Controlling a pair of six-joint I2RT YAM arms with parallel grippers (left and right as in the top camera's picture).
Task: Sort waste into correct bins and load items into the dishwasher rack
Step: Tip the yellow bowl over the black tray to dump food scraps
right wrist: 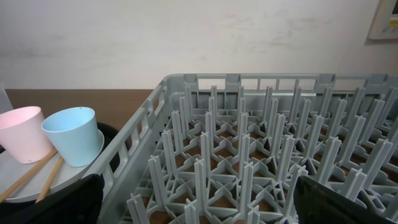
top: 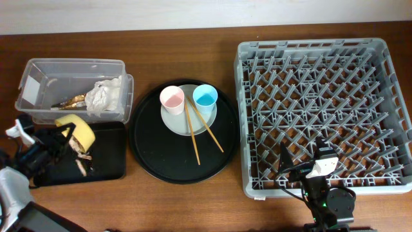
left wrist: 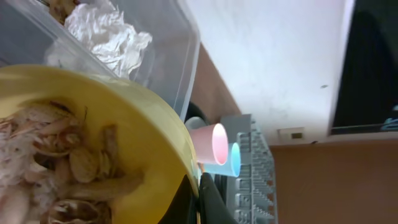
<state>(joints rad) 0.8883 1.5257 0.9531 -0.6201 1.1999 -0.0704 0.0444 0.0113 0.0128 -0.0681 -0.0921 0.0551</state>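
My left gripper (top: 64, 135) is shut on the rim of the yellow bowl (top: 78, 129), which is tipped over the flat black tray (top: 109, 162). In the left wrist view the fingers (left wrist: 209, 200) pinch the bowl's wall (left wrist: 134, 124), and brown food scraps (left wrist: 74, 168) still lie inside. More scraps (top: 81, 161) lie on the tray. The clear box (top: 45, 72) holds the white napkin (top: 103, 95) and the gold wrapper (top: 72, 100). Pink cup (top: 172, 98), blue cup (top: 205, 96) and chopsticks (top: 199, 129) rest on the plate (top: 180, 122). My right gripper (top: 315, 162) stands open over the near edge of the grey rack (top: 322, 109), holding nothing.
The plate and cups sit on a large round black tray (top: 154, 154) between the bins and the rack. In the right wrist view the rack's upright pegs (right wrist: 242, 155) fill the space between my fingers (right wrist: 348, 202). Bare wooden table (top: 187, 206) runs along the front.
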